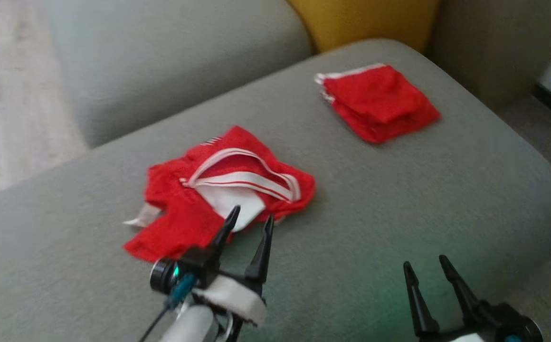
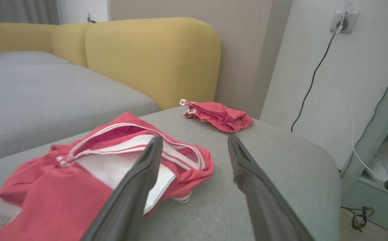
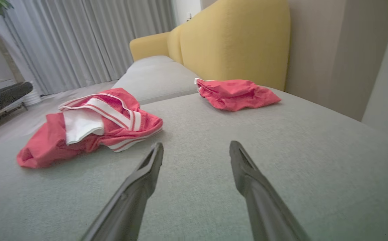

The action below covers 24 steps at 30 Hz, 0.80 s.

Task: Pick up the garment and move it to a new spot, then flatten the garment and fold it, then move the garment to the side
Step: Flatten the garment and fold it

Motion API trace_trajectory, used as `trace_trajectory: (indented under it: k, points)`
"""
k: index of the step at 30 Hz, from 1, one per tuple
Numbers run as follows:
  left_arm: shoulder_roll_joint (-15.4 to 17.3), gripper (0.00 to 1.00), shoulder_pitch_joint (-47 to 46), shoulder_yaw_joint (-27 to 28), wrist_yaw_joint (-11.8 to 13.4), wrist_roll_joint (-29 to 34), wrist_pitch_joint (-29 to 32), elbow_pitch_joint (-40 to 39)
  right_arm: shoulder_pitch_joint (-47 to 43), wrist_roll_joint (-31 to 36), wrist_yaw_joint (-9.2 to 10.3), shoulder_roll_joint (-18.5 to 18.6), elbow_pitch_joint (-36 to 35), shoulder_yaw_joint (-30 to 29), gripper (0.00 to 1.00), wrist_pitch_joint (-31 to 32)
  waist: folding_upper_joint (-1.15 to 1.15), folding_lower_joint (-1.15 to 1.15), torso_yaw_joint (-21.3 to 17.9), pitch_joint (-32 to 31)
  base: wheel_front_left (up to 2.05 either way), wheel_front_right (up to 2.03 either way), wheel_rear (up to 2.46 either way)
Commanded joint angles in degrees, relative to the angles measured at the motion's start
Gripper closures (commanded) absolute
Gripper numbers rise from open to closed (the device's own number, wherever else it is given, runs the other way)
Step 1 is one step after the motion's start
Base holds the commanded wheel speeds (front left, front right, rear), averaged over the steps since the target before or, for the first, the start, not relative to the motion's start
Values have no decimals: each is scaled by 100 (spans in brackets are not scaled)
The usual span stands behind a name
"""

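Count of garments: two, both red, both lying on the grey seat cushion [image 1: 399,199].

Item one, the crumpled garment [image 1: 175,209], sits near the cushion's front left part. It is unfolded and bunched. Its white striped waistband [image 1: 247,178] gapes upward, and a white lining [image 1: 237,204] shows inside the opening. A pale label pokes out at the garment's left edge.

Item two, the folded garment [image 1: 380,102], rests at the cushion's far right corner, well apart from item one. It is a compact square with white trim showing along its far edge.

Count of grippers: two.

The left gripper [image 1: 251,213] is over the cushion's front, at the near edge of the crumpled garment. Its jaws are spread wide and grasp nothing. In the left wrist view one finger crosses in front of the white lining and the other stands over bare cushion. Whether either tip touches the cloth cannot be told.

The right gripper [image 1: 424,262] is over the cushion's front right part, above bare fabric and clear of both garments. Its jaws are likewise spread wide and empty.

Surroundings: a second grey cushion [image 1: 161,61] adjoins the seat cushion on its far left side. A yellow backrest [image 1: 365,19] rises behind the seat cushion's far edge. In the left wrist view, a wall socket [image 2: 344,20] with one dark cable [image 2: 311,80] hanging from it is beyond the cushion's right side. A grey curtain [image 3: 90,43] hangs well beyond the cushion in the right wrist view.
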<state>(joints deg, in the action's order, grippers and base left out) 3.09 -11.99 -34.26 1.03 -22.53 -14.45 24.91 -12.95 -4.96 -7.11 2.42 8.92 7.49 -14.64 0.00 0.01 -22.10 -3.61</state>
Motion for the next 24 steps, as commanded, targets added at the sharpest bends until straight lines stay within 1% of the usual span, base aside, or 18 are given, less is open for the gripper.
trace_trajectory:
  k: [1, 5, 10, 13, 14, 18, 20, 24]
  points:
    - [-21, 0, -463, 77, 19, -129, -54, 13, 322, -7, -37, 46, -214, 152, 0, -36, 0, -1, -508, 428, 0, 0, 0]
    - [-21, 0, -1020, -215, 35, -379, -55, 605, 392, -80, -37, 46, -224, 190, 0, -36, 0, -1, -679, 663, 0, 0, 0]
    - [-21, 0, -1655, -541, -112, -833, -55, 1070, 510, -189, -37, 46, -257, 260, 0, -36, 0, -1, -739, 944, 0, 0, 0]
    - [-21, 0, -1989, -780, -104, -1036, -31, 1453, 595, -245, -37, 46, -239, 356, 0, -36, 0, -1, -778, 1092, 0, 0, 0]
    - [-21, 0, -2228, -937, -52, -1172, 48, 1740, 655, -294, -37, 46, -231, 427, 0, -36, 0, -1, -805, 1194, 0, 0, 0]
    - [-21, 0, -2685, -1235, -6, -1449, 231, 2151, 760, -393, -37, 46, -217, 573, 0, -36, 0, -1, -861, 1389, 0, 0, 0]
    - [-21, 0, -2781, -1308, -14, -1523, 276, 2233, 780, -415, -37, 46, -212, 604, 0, -36, 0, -1, -877, 1427, 0, 0, 0]
    - [-21, 0, -3020, -1620, -68, -1895, 550, 2432, 837, -468, -37, 46, -193, 683, 0, -36, 0, -1, -935, 1520, 0, 0, 0]
